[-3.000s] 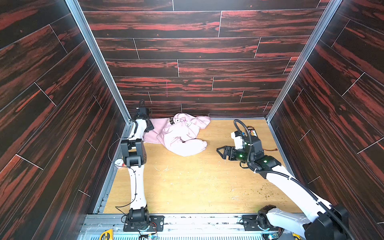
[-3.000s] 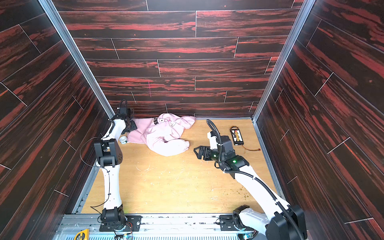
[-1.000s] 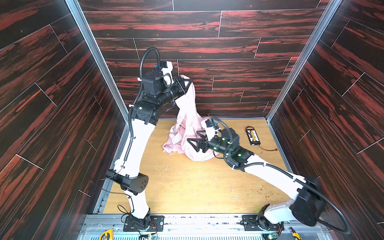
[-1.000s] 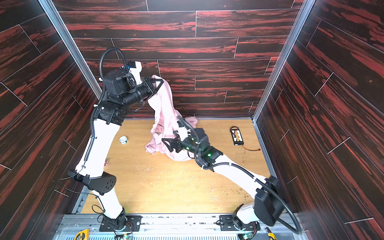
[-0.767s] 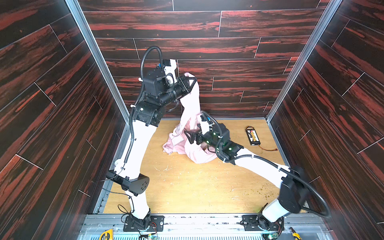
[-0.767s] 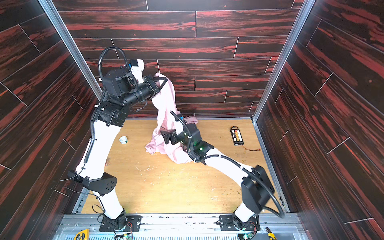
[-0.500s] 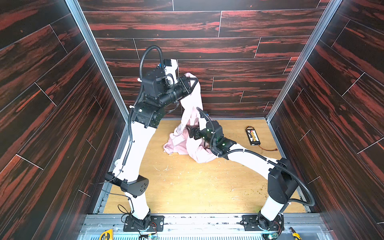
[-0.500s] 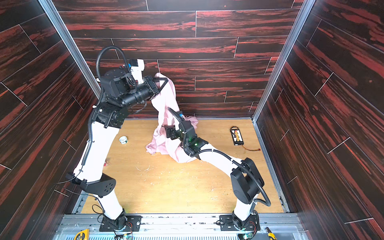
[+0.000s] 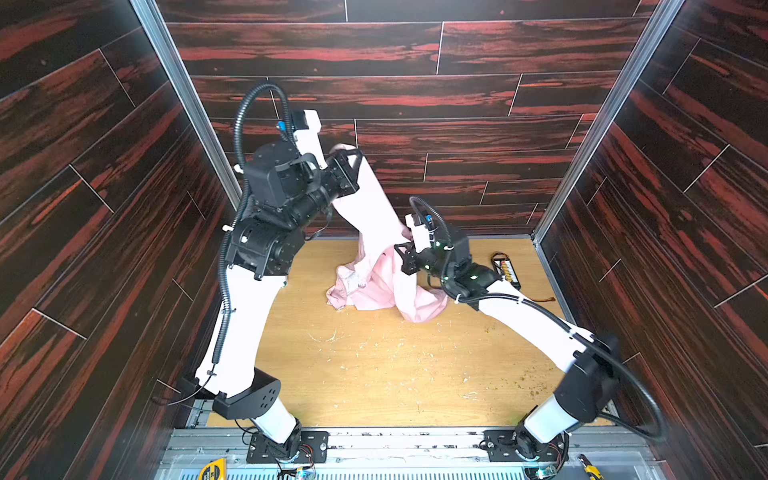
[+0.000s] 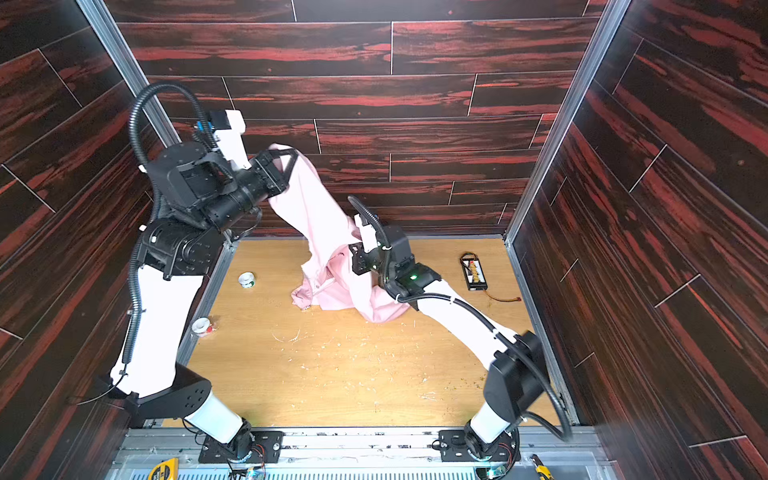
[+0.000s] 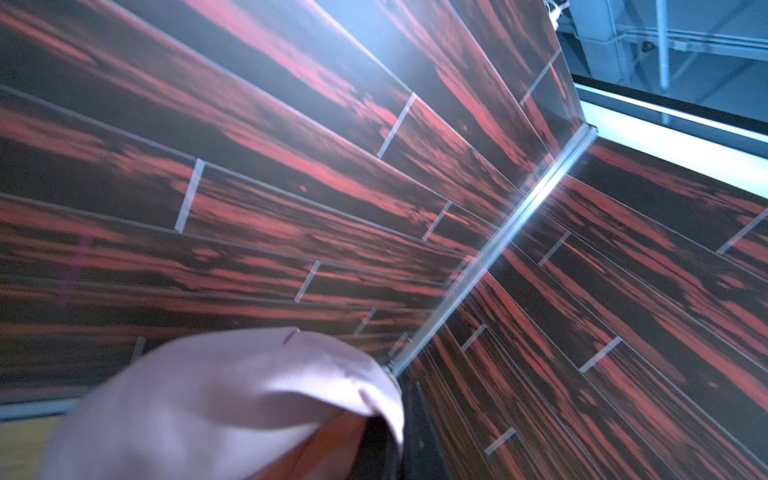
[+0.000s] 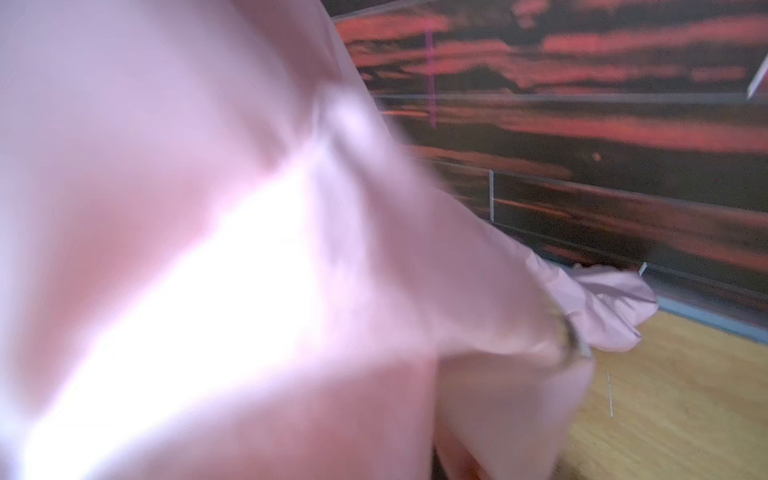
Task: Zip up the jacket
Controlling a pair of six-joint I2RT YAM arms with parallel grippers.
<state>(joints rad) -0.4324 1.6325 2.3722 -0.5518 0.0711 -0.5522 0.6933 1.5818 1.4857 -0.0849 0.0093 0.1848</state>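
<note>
Top views, table point(image 9: 374, 374): light wood board, scratched and flecked with crumbs, walled in by dark red-streaked panels.
Top views, jacket point(image 9: 376, 216): pale pink, seen in both top views. Top end lifted high toward 11 o'clock, a long drape falling from there. Lower part heaped on the board near 12 o'clock and touching it.
Top views, left gripper point(image 9: 353, 160): raised well above the table toward 11 o'clock, jaws pinching the jacket's top end.
Top views, right gripper point(image 9: 405, 257): raised above the table, near 12 o'clock, lower than the left gripper. Jaws pressed together, tips against the hanging cloth. Cloth caught between them or not: cannot tell.
Top views, black box point(image 9: 505, 270): flat on the board at 1 o'clock, thin wires trailing from it, apart from the jacket on the 3 o'clock side.
Top views, small rolls point(image 10: 246, 279): two, at about 9 and 8 o'clock along the table's edge, well apart from the jacket point(image 10: 316, 208).
Top views, grippers again: left gripper point(image 10: 286, 162) much higher and farther left than right gripper point(image 10: 357, 259) here.

Left wrist, jacket point(image 11: 216, 395): a rounded pink fold close to the lens, in front of the panel walls and a metal corner post. Jaws hidden behind the fold.

Right wrist, jacket point(image 12: 208, 249): blurred pink cloth filling most of the picture, brightly lit in the middle, with a crumpled end resting on the table point(image 12: 665, 395). Jaws covered by cloth.
</note>
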